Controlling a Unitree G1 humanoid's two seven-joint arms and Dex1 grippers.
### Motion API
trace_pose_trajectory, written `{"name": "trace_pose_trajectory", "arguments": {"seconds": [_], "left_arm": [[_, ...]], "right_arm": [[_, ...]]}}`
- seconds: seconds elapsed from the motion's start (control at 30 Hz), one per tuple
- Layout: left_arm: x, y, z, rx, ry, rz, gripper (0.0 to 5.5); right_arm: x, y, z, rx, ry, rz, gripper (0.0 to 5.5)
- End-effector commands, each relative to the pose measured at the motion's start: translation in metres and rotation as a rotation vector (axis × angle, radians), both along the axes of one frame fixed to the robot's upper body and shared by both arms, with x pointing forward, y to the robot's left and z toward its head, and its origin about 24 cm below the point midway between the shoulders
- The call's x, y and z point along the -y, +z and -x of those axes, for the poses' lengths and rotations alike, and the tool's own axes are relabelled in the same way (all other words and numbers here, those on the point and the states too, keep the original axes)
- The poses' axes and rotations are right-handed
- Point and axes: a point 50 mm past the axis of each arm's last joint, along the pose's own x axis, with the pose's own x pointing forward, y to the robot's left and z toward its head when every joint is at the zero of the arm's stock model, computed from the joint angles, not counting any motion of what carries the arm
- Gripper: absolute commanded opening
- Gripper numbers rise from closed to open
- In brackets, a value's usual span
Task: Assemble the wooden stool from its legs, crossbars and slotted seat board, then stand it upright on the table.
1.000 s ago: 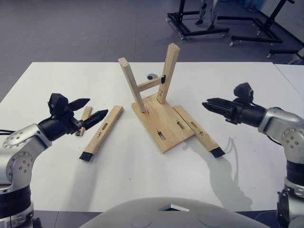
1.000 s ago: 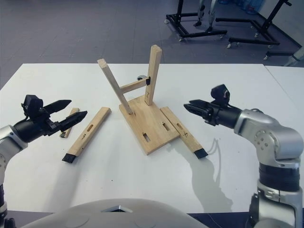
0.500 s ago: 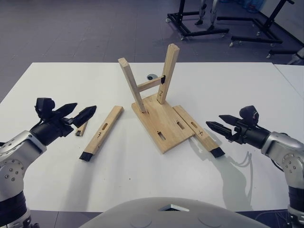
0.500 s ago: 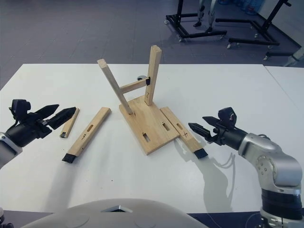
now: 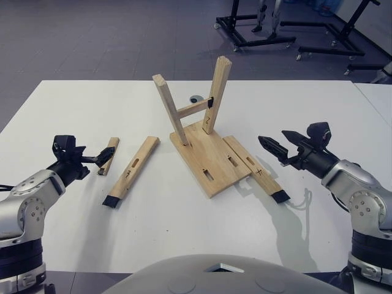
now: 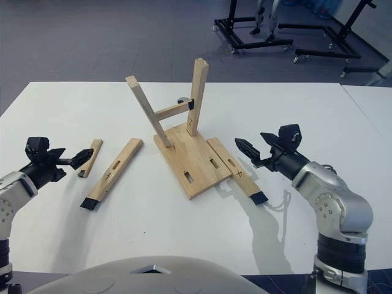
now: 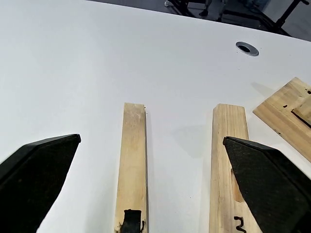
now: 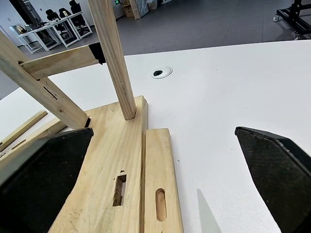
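Assembly stands roughly half done: 1 seat board [image 5: 211,160] lies flat mid-table [image 5: 184,220] with 2 upright legs [image 5: 217,95] standing on it and 1 fitted crossbar [image 5: 193,109] joining them. Of the other 2 legs, the right loose leg [image 5: 256,169] touches the board's right edge and the left loose leg [image 5: 131,171] lies just to its left, with 1 loose crossbar [image 5: 109,155] beyond that. Both grippers hold nothing, fingers spread apart, the left gripper [image 6: 73,155] beside the loose crossbar and the right gripper [image 5: 272,136] near the right loose leg; fitting these 3 pieces and turning the stool upright looks yet to be done.
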Motion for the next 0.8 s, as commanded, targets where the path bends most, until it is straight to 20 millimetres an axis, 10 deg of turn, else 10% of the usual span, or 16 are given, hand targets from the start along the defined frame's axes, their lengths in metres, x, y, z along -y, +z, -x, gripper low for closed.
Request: {"name": "trace_pose_trajectory", "arguments": {"seconds": [0.03, 0.8], "left_arm": [[0.000, -0.019, -0.005, -0.046, 0.061, 0.027, 5.40], [0.026, -0.055, -0.011, -0.201, 0.007, -0.199, 1.82]], "right_arm": [[-0.007, 0.002, -0.005, 0.009, -0.001, -0.026, 5.39], [-0.022, -0.009, -0.011, -0.026, -0.016, -0.070, 5.40]]}}
